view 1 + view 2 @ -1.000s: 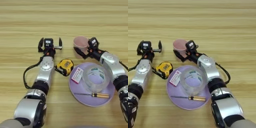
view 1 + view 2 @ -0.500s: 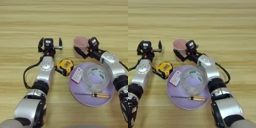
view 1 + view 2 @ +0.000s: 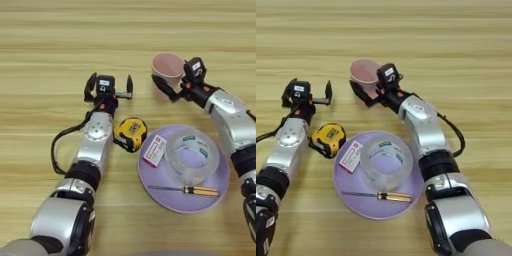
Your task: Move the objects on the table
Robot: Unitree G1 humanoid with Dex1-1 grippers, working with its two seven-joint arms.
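Gripping: our right gripper is closed on the pink cup, one black finger low across the cup's near wall, the other seemingly at the rim on the gripper's side, so the cup is held by its wall and stays upright with its mouth up.
Cup position: at the far side of the table, beyond the purple plate; we cannot tell whether its base touches the wood or hangs just above it.
Left gripper: spread wide, holding nothing, hovering over bare wood just beyond the tape measure; we judge it is either waiting its turn or lining up on that object.
Tape measure: yellow and black, lying flat on the wood between our left forearm and the plate's left rim, close to the rim but apparently not touching.
Tape roll: clear and wide, lying flat in the middle of the plate, well apart from both grippers.
Plate's other contents: a small white-and-pink card leaning at the left rim and a screwdriver lying along the near edge.
Our judgement: the plate looks like the gathering place, so the cup is likely the object in hand now, with the tape measure left to do.
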